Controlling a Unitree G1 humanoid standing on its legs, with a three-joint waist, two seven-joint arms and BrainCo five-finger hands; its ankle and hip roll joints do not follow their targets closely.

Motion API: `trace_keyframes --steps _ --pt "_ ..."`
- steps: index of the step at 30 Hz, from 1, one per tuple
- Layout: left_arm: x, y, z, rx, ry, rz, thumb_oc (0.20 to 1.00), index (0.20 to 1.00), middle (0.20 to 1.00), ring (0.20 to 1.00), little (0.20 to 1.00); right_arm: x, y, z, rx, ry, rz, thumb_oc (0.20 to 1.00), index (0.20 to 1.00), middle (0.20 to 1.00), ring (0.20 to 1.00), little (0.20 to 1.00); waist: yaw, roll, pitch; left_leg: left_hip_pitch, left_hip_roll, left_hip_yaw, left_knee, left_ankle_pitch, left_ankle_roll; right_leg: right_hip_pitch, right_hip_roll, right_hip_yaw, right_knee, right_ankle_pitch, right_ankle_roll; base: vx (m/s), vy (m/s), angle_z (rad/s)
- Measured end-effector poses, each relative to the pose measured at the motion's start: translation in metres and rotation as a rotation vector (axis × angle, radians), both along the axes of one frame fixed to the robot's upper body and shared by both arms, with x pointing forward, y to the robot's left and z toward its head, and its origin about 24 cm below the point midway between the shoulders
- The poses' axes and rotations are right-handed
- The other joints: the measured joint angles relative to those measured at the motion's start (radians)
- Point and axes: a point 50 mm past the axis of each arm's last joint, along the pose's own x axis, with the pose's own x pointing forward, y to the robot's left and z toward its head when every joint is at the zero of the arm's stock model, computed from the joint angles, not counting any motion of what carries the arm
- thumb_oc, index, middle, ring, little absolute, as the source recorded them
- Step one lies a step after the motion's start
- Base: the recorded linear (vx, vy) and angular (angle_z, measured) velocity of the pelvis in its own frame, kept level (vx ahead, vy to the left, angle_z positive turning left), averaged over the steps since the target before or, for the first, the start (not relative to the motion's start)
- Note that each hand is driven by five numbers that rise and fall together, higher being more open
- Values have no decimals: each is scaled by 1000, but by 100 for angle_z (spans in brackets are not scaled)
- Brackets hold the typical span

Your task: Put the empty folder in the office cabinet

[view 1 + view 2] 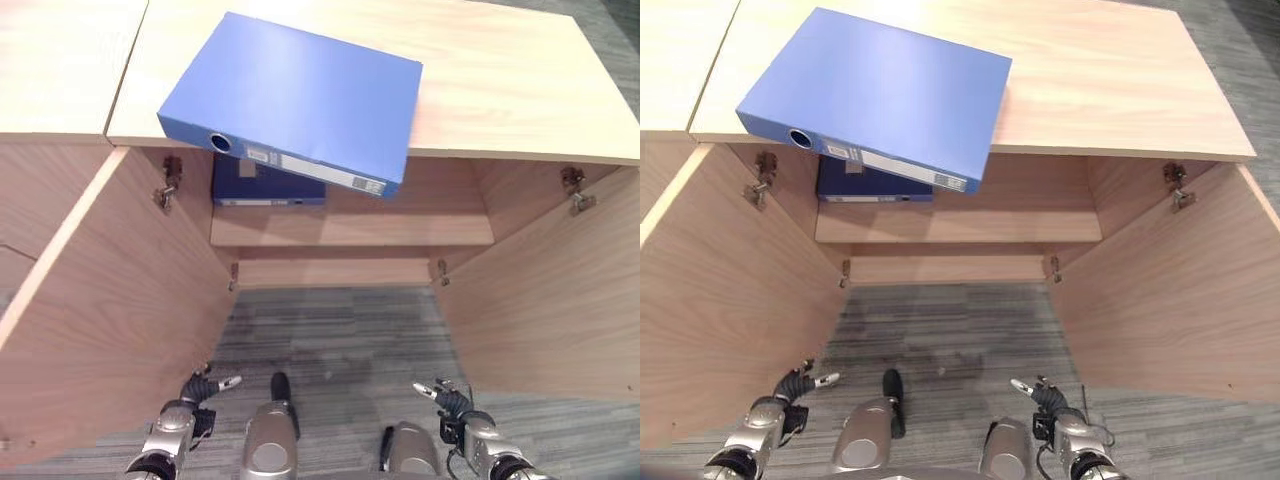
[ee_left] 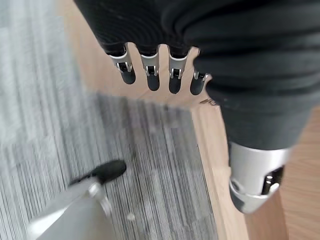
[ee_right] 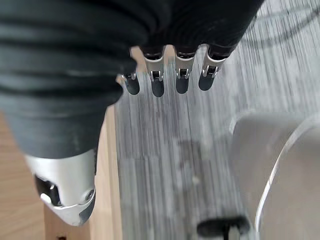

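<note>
Blue folder [image 1: 300,95] on cabinet top [image 1: 500,80], far ahead of my fingers. Left hand [image 1: 190,400], right hand [image 1: 455,405] low, relaxed, spread, holding nothing.

The flat blue matt-covered folder [image 1: 295,95] lies on the pale, smooth wood-grain cabinet top [image 1: 520,80]. Small shiny metal hinges [image 1: 577,190] sit inside the cabinet. The grey ribbed carpet floor [image 1: 330,340] looks rough.
</note>
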Motion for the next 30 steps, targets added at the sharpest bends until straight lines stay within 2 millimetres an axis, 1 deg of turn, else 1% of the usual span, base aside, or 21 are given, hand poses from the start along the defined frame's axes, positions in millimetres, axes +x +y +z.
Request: trace_keyframes --steps 1,2,3,4,5,6,8,9,10,11,12,14,16,17,19,20,23,25,26,27,30 --pt "2 2 2 7 -14 -1 1000 1000 1000 1000 1000 -1 0 0 0 2 0 1000 1000 1000 1000 1000 0 1 0 16 -13 8 -17 5 -8 1 -16 -32 -70 -21 -7 234 -198 -9" --pt "3 0 3 1 -25 3 1000 1000 1000 1000 1000 -4 -1 -2 -2 11 -3 1000 1000 1000 1000 1000 1 -4 -6 29 -39 21 -35 3 -7 40 -48 -124 -282 -30 -20 178 -175 3" --pt "2 4 3 14 -18 14 1000 1000 1000 1000 1000 -6 -1 -3 -1 19 -5 1000 1000 1000 1000 1000 -8 -1 -5 32 -60 6 -42 1 -7 54 -69 -143 -454 -15 -20 165 -167 23" --pt "4 2 3 7 -25 9 1000 1000 1000 1000 1000 -7 -2 -3 -2 24 -8 1000 1000 1000 1000 1000 -24 -4 -7 35 -73 -3 -46 4 -5 86 -67 -129 -547 3 -13 39 -18 62" --pt "4 2 3 12 -19 5 1000 1000 1000 1000 1000 -11 -3 -5 -3 35 -11 1000 1000 1000 1000 1000 -35 -5 -7 36 -82 -21 -46 8 1 95 -76 -98 -570 15 -19 41 -10 64" --pt "3 -1 2 8 -16 -7 1000 1000 1000 1000 1000 -18 -2 -7 1 45 -12 1000 1000 1000 1000 1000 -29 -12 -10 47 -87 -28 -54 12 -4 98 -67 -86 -534 25 -28 52 -30 57" --pt "-4 0 0 8 -9 -9 1000 1000 1000 1000 1000 -25 -1 -10 6 63 -17 1000 1000 1000 1000 1000 -23 -49 -33 51 -103 -42 -56 13 -14 117 -63 -87 -523 58 -41 34 -67 29" --pt "-12 3 -2 12 8 -8 1000 1000 1000 1000 1000 -29 -1 -11 5 71 -20 1000 1000 1000 1000 1000 -21 -91 -56 49 -123 -49 -55 13 -37 151 -47 -96 -555 102 -78 38 -94 6" --pt "-16 2 -4 8 17 -6 1000 1000 1000 1000 1000 -27 -3 -10 -1 66 -21 1000 1000 1000 1000 1000 -12 -98 -61 48 -120 -44 -50 10 -49 158 -43 -101 -577 85 -97 37 -94 -9" --pt "-18 0 -6 1 23 -4 1000 1000 1000 1000 1000 -24 -6 -8 -10 58 -20 1000 1000 1000 1000 1000 -12 -93 -60 45 -109 -39 -47 10 -58 163 -31 -100 -593 81 -102 53 -117 -27" --pt "-23 -10 -12 -30 36 -6 1000 1000 1000 1000 1000 -20 -15 -4 -36 48 -18 1000 1000 1000 1000 1000 -33 -63 -66 40 -54 -50 -39 17 -95 178 25 -109 -618 73 -122 53 -125 -15" --pt "-17 -14 -9 -36 10 -22 1000 1000 1000 1000 1000 -26 -19 -6 -43 66 -22 1000 1000 1000 1000 1000 -31 -54 -65 57 -23 -55 -52 26 -115 204 58 -117 -643 67 -133 54 -123 -4" --pt "-11 -18 -4 -42 -29 -42 1000 1000 1000 1000 1000 -31 -20 -7 -45 76 -25 1000 1000 1000 1000 1000 -31 -50 -65 73 -5 -63 -71 37 -136 222 80 -124 -656 63 -137 37 -79 2" --pt "-6 -21 -1 -45 -50 -53 1000 1000 1000 1000 1000 -34 -22 -8 -50 83 -27 1000 1000 1000 1000 1000 -33 -41 -64 80 6 -69 -89 44 -149 228 93 -129 -660 58 -144 33 -65 6" --pt "-3 -24 2 -50 -70 -62 1000 1000 1000 1000 1000 -38 -24 -8 -54 94 -29 1000 1000 1000 1000 1000 -34 -29 -69 81 14 -76 -102 53 -157 228 101 -136 -663 58 -145 57 -111 8" --pt "0 -26 4 -54 -87 -68 1000 1000 1000 1000 1000 -42 -26 -9 -59 103 -32 1000 1000 1000 1000 1000 -34 -16 -72 83 18 -80 -115 63 -158 228 106 -141 -664 58 -145 59 -127 8" --pt "2 -31 14 -55 -150 -105 1000 1000 1000 1000 1000 -49 -28 -11 -61 121 -37 1000 1000 1000 1000 1000 -28 2 -79 104 19 -84 -138 83 -160 241 112 -147 -672 66 -153 31 -82 8" --pt "6 -34 22 -45 -197 -136 1000 1000 1000 1000 1000 -51 -29 -11 -59 127 -37 1000 1000 1000 1000 1000 -28 10 -83 117 18 -92 -152 89 -161 254 114 -157 -674 63 -157 28 -84 12" --pt "11 -35 26 -40 -219 -144 1000 1000 1000 1000 1000 -48 -29 -10 -59 121 -34 1000 1000 1000 1000 1000 -23 14 -85 119 20 -96 -156 89 -160 258 115 -161 -675 62 -158 31 -103 15" --pt "14 -37 34 -22 -251 -167 1000 1000 1000 1000 1000 -49 -28 -11 -56 121 -33 1000 1000 1000 1000 1000 -25 16 -86 119 21 -102 -160 89 -161 262 117 -166 -675 61 -159 22 -78 11" --pt "23 -38 57 22 -371 -191 1000 1000 1000 1000 1000 -48 -29 -10 -55 112 -33 1000 1000 1000 1000 1000 -5 18 -90 128 30 -106 -164 98 -168 268 127 -169 -675 59 -163 38 -130 4"
